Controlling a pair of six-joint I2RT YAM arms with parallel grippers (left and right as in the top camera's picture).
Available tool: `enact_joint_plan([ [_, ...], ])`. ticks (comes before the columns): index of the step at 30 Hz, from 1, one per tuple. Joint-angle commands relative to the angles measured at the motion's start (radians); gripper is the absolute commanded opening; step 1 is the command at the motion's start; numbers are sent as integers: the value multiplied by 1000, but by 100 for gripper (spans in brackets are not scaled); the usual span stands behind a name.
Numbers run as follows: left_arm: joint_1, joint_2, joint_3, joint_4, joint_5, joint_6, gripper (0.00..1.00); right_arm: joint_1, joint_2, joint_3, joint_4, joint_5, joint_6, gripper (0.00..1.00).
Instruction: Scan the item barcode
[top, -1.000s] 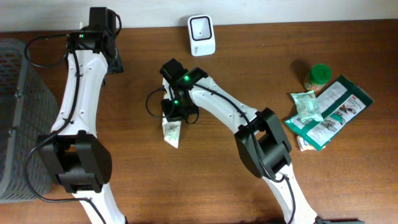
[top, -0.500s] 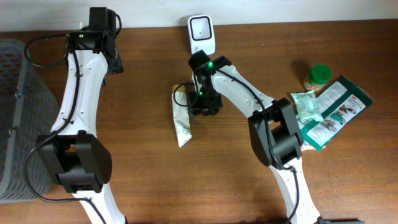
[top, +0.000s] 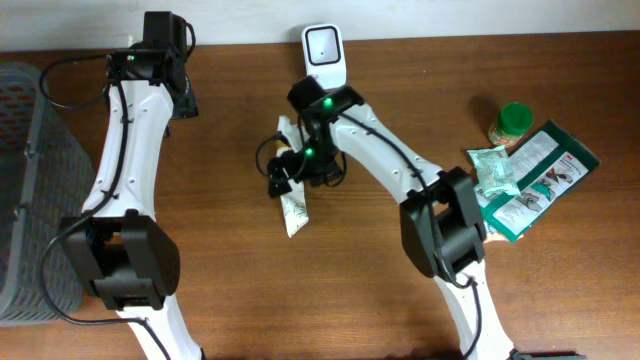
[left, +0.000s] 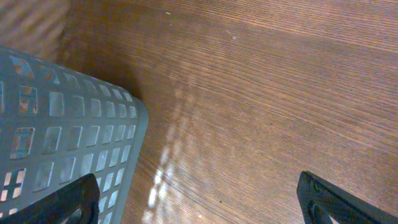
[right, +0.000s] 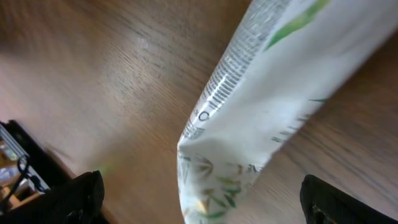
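I am holding my right claw spread wide above the white pouch, gripping nothing. Its two fingertips are showing only as dark corners at the lower left and lower right of the wrist view, and the pouch is lying on the wooden table between them. From overhead the pouch is lying lengthwise just left of the middle of the frame. Its upper end is pointing toward the white scanner at the top centre but is stopping short of it. I am judging that it is lying flat and loose so that I can take a better hold or turn a printed side toward the scanner. My left claw is also standing wide and empty beside the grey basket at the left of its wrist view, out of the way.

Much is being hidden from me. My own arm is covering the pouch's middle in the overhead view. The wrist view is blurring the print. The ribbed strip along the pouch's edge may be a seal rather than a barcode, and I cannot tell which face is carrying the code. The pouch's far end is running off the upper right of the frame.
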Motion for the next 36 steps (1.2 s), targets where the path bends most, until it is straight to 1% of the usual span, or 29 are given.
enact_joint_plan([
  [1,1,-8,3,0,-10,1,99,5,66,9,-3,127,49,98],
  [4,1,-8,3,0,-10,1,99,4,82,5,1,134,49,99],
  [5,1,-8,3,0,-10,1,99,4,84,5,2,134,49,94],
  [6,1,-8,3,0,-10,1,99,4,88,5,3,127,49,80],
  [7,1,-8,3,0,-10,1,99,4,88,5,3,122,49,62],
  [8,1,-8,3,0,-10,1,99,5,88,5,3,94,49,50],
  [9,1,-8,3,-1,-10,1,99,5,88,5,4,60,49,44],
  [11,1,-8,3,0,-10,1,99,5,88,5,9,51,49,42],
  [12,1,-8,3,0,-10,1,99,5,88,5,10,51,49,38],
  [13,1,-8,3,0,-10,1,99,5,88,5,9,51,49,27],
  [14,1,-8,3,-1,-10,1,99,5,88,5,9,51,49,20],
  [17,1,-8,3,0,-10,1,99,0,87,5,3,42,49,9],
  [21,1,-8,3,0,-10,1,99,-39,87,5,-13,-81,25,9],
  [24,1,-8,3,0,-10,1,99,-80,87,5,-56,-92,25,8],
  [25,1,-8,3,0,-10,1,99,-93,86,5,-69,-101,14,4],
  [26,1,-8,3,0,-10,1,99,-108,85,5,-77,-153,-48,4],
  [27,1,-8,3,0,-10,1,99,-125,72,5,-81,-258,-175,4],
  [28,1,-8,3,0,-10,1,99,-137,51,5,-84,-307,-240,4],
  [30,1,-8,3,0,-10,1,99,-158,-36,6,-92,-321,-316,4],
  [33,1,-8,3,-1,-10,1,99,-188,-212,6,-144,-375,-412,4],
  [34,1,-8,3,-1,-10,1,99,-194,-243,6,-151,-387,-412,4],
  [36,1,-8,3,0,-10,1,99,-217,-366,6,-182,-418,-412,4],
])
